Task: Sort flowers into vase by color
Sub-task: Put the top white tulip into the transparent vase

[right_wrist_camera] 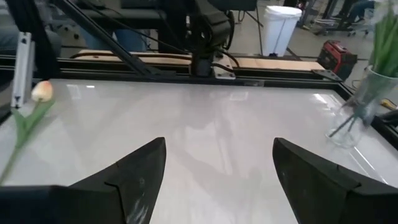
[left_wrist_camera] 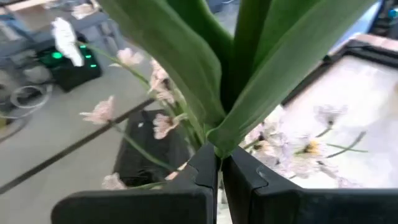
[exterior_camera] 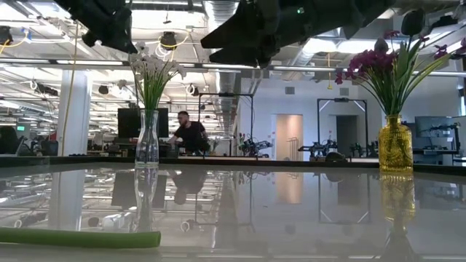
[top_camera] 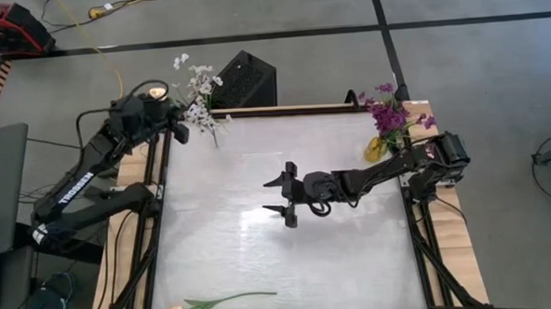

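My left gripper (top_camera: 179, 129) is at the table's far left corner, beside the clear vase (exterior_camera: 147, 138) of white sprays (top_camera: 200, 88). It is shut on a green leafy stem (left_wrist_camera: 239, 56). A peach bud (top_camera: 155, 88) shows close by the arm in the high view. My right gripper (top_camera: 282, 196) is open and empty above the middle of the table. A second tulip (top_camera: 226, 303) lies flat at the near edge; its peach bud (right_wrist_camera: 42, 91) also shows in the right wrist view. Purple blossoms (top_camera: 390, 117) stand in a yellow vase (exterior_camera: 395, 145) at the far right. My left gripper pinches the green stem between its two fingers, at the spot where the broad leaves spring from it (left_wrist_camera: 217, 144). The stem and leaves run on beyond the fingertips, clear of the table, next to the white sprays. The bud end is outside the wrist view.
A black box (top_camera: 244, 78) stands on the floor beyond the far edge. A person (exterior_camera: 191, 135) works in the room behind the table. Bare tabletop (top_camera: 355, 263) lies between the two vases and the near edge.
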You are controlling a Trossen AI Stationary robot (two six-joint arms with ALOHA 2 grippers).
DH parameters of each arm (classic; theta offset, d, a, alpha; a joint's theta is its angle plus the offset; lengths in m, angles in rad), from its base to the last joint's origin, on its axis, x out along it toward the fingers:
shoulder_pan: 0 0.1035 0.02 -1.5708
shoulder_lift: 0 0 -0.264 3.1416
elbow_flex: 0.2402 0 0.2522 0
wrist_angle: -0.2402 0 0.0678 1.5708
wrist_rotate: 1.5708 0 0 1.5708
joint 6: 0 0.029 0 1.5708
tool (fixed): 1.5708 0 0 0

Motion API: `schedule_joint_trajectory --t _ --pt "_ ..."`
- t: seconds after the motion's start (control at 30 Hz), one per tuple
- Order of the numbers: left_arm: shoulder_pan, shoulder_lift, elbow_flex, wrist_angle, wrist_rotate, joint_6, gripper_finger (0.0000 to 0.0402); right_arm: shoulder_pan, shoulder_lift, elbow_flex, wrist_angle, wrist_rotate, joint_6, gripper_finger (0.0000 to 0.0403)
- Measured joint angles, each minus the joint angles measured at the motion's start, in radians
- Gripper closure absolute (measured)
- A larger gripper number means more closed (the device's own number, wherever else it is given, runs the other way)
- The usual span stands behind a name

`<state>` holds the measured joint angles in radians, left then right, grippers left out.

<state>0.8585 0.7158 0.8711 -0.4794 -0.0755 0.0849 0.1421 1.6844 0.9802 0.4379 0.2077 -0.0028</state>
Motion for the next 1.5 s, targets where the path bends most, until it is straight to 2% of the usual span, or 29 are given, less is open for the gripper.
schedule_joint_trajectory --t 0.07,0.2,0.47,0.8,1.1,1.5 --pt "0.025 0.007 0.01 -0.004 0.034 0.007 0.0401 -0.009 0.0 0.0 -0.005 0.0 -0.002 0.0083" --pt "0.06 0.012 0.028 0.005 0.035 0.021 0.0401 -0.022 0.0 0.0 -0.017 0.0 -0.005 0.0083" --pt "0.08 0.059 0.029 0.036 0.098 0.026 0.0401 -0.039 0.0 0.0 -0.019 -0.002 -0.016 0.0083" --pt "0.08 0.105 0.034 0.071 0.097 0.037 0.0401 -0.04 0.0 0.0 -0.021 -0.027 -0.016 0.0083" --pt "0.08 0.09 0.151 -0.052 0.096 0.046 0.0401 -0.04 0.0 0.0 -0.027 -0.027 -0.021 0.0083" --pt "0.08 0.109 0.155 -0.098 0.15 0.037 0.0401 -0.054 0.0 0.0 -0.027 -0.028 -0.024 0.0083"
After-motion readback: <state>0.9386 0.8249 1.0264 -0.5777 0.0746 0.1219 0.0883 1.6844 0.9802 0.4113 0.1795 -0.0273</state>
